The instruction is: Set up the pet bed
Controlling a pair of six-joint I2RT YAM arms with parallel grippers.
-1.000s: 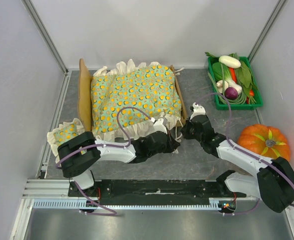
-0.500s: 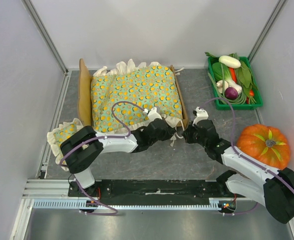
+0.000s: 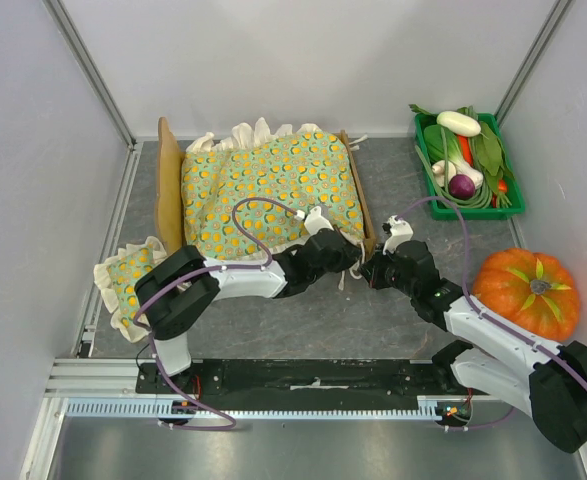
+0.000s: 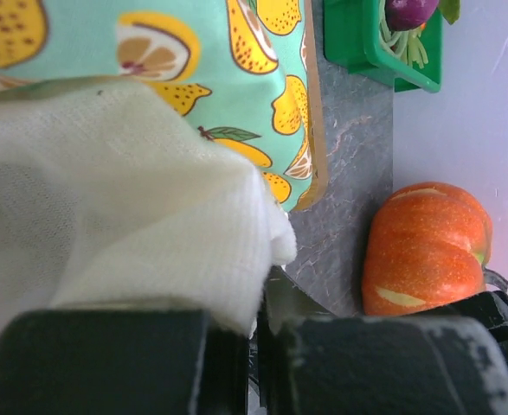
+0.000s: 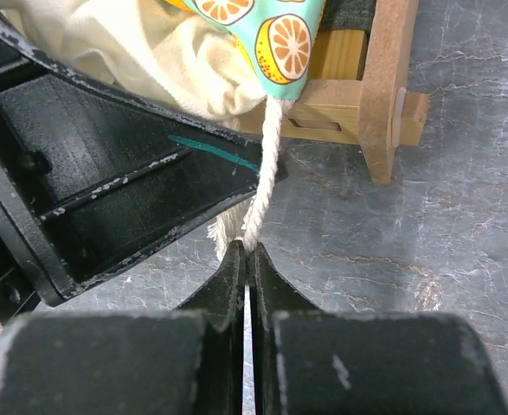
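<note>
Right wrist view: the right gripper (image 5: 247, 259) is pinched tight on a white cord (image 5: 267, 156) hanging from the cushion (image 5: 275, 30) at the near right corner of the pet bed (image 5: 383, 86). The left gripper (image 4: 258, 333) clamps another white cord (image 4: 132, 216). The cushion is probably being tied down, so the cord next needs drawing toward the corner post. The bed sits far left on the table (image 3: 413, 310). It is light wood, with its headboard (image 3: 169, 185) at the left.

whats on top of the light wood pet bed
A green orange-print frilled cushion lies across the light-wood pet bed, covering most of its base. Only its wooden ends and a bit of the base show.
</note>
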